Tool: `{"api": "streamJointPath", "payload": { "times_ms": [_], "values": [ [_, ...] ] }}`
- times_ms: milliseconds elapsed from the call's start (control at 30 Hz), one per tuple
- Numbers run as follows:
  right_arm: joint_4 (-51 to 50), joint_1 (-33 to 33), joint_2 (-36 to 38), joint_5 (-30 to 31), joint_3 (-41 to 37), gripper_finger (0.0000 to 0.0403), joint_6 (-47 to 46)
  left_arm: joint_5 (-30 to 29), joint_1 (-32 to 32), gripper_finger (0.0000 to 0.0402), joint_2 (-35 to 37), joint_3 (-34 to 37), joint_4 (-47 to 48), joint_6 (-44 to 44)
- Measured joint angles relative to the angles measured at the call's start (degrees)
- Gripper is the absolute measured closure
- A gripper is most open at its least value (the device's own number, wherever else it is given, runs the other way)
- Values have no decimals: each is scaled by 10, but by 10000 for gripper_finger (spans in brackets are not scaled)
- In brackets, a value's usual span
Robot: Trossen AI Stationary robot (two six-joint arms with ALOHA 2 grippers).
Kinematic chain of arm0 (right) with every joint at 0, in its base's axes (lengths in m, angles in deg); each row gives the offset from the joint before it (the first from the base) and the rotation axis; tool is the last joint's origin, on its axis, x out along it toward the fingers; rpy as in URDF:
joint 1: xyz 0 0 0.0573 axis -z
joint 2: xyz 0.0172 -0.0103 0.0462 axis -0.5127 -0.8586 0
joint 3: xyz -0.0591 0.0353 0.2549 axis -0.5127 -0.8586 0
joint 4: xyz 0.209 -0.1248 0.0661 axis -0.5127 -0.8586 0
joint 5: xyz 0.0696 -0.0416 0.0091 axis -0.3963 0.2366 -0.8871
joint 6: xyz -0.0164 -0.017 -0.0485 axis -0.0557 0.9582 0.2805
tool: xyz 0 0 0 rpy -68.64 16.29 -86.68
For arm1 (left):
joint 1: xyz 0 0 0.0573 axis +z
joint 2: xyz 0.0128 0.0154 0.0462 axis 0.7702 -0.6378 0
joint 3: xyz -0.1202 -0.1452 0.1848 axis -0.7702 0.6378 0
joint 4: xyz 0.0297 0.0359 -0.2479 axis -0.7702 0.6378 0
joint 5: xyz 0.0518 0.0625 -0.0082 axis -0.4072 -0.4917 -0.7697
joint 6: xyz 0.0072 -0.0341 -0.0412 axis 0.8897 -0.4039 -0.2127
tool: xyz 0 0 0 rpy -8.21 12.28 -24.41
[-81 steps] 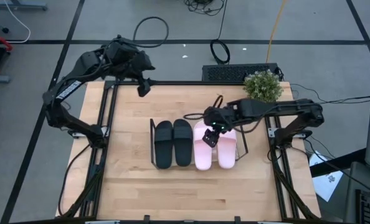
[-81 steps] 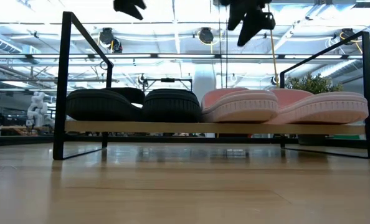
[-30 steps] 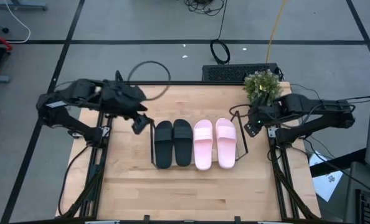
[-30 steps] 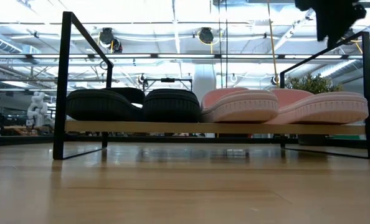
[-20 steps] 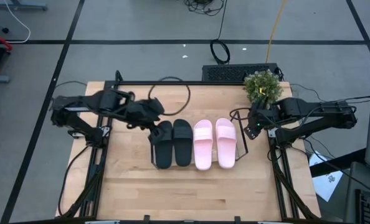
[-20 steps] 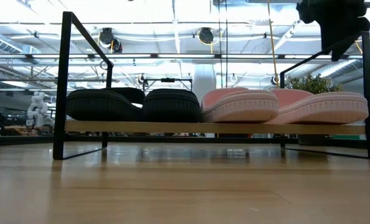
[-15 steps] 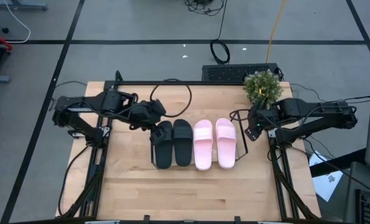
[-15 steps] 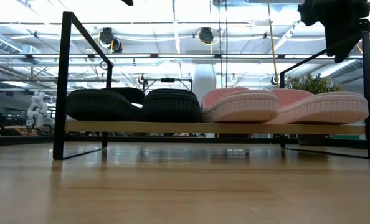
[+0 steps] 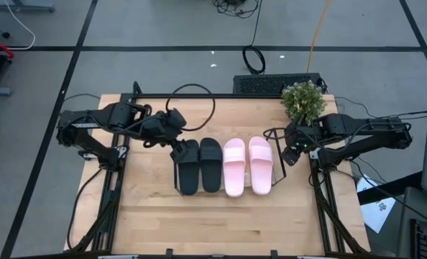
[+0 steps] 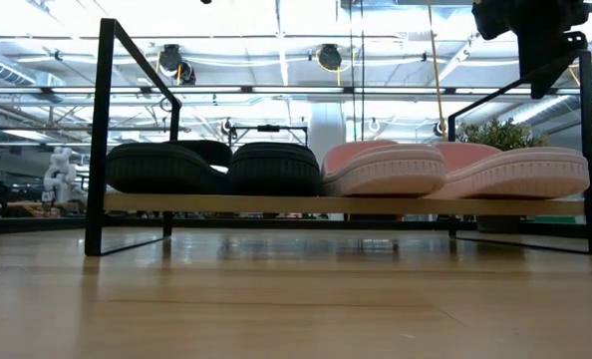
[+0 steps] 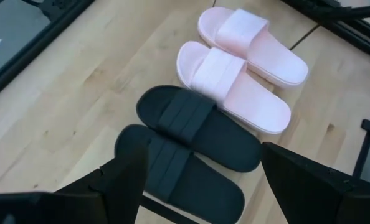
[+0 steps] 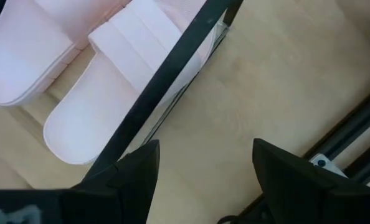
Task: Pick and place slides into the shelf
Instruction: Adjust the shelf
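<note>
All the slides lie side by side, soles down, on the shelf (image 9: pixel 175 180), a clear plate raised on dark wire end frames (image 10: pixel 102 140). The black pair (image 9: pixel 199 165) is on its left half and the pink pair (image 9: pixel 248 165) on its right half. My left gripper (image 9: pixel 177 148) hovers open over the shelf's far left corner; the black slides (image 11: pixel 191 137) lie below its fingers. My right gripper (image 9: pixel 291 153) hangs open just right of the shelf's right end frame (image 12: pixel 166 81), beside the outer pink slide (image 12: pixel 110 93). In the low view it (image 10: pixel 535 40) shows above that end frame.
A potted plant (image 9: pixel 303 99) stands at the table's far right corner, and a dark grille (image 9: pixel 271 84) lies beyond the far edge. Cables loop near the far edge (image 9: pixel 192 108). Bare wood (image 9: pixel 221 223) stretches from the shelf toward the near edge.
My left gripper has swung from the table's far edge toward the near side and now sits over the shelf's far left corner by the black slides. My right gripper has stayed beside the right end frame, after drawing back earlier from above the pink pair. The slides have not moved.
</note>
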Motion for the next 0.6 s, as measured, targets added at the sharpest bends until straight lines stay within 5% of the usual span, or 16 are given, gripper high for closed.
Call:
{"api": "streamJointPath", "payload": {
  "times_ms": [600],
  "values": [
    [11,0,-43,-54,0,156,8,-4,0,94,3,0,0,26]
  ]
}}
